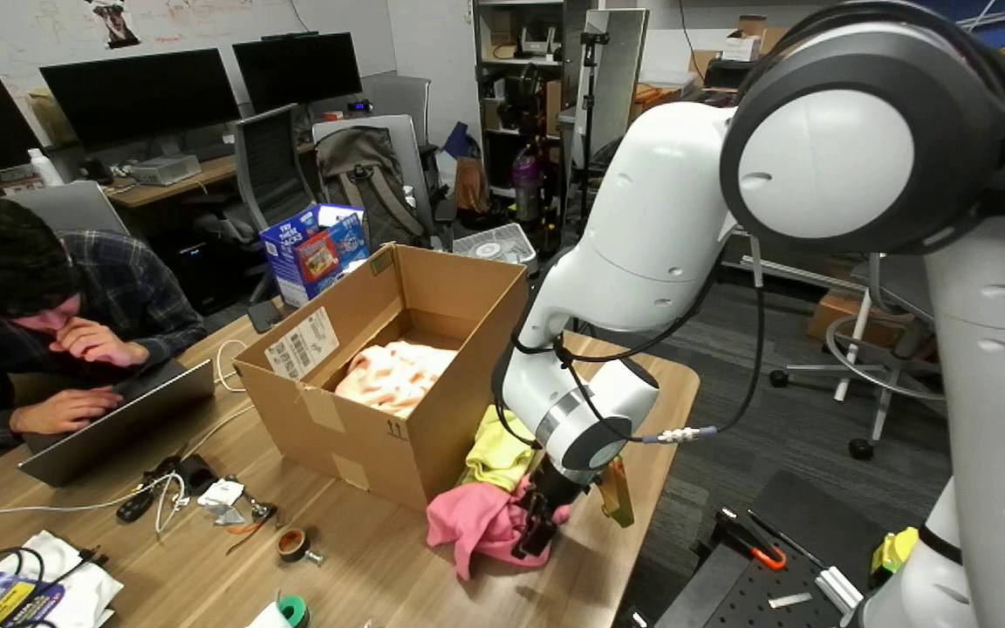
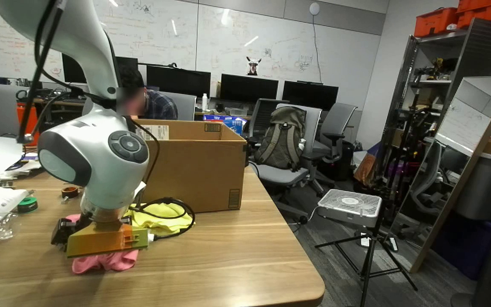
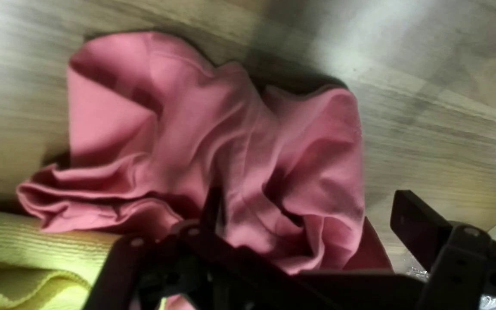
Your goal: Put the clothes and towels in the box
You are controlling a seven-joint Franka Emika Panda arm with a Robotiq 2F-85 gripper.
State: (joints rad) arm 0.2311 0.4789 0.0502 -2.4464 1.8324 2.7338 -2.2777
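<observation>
Pink cloth (image 1: pixel 472 523) lay on the counter (image 2: pixel 228 251) by the box (image 1: pixel 372 445), the gripper (image 3: pixel 308 204) over it, jaws wide apart.

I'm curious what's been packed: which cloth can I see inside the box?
The cream cloth with pale pink patches: it alone shows inside the box, while the pink cloth and yellow cloth lie outside it.

Pink cloth (image 1: pixel 476 521) and yellow cloth (image 1: pixel 495 460) lie bunched beside the box (image 1: pixel 373 440) holding pale cloth (image 1: pixel 395 377).
</observation>
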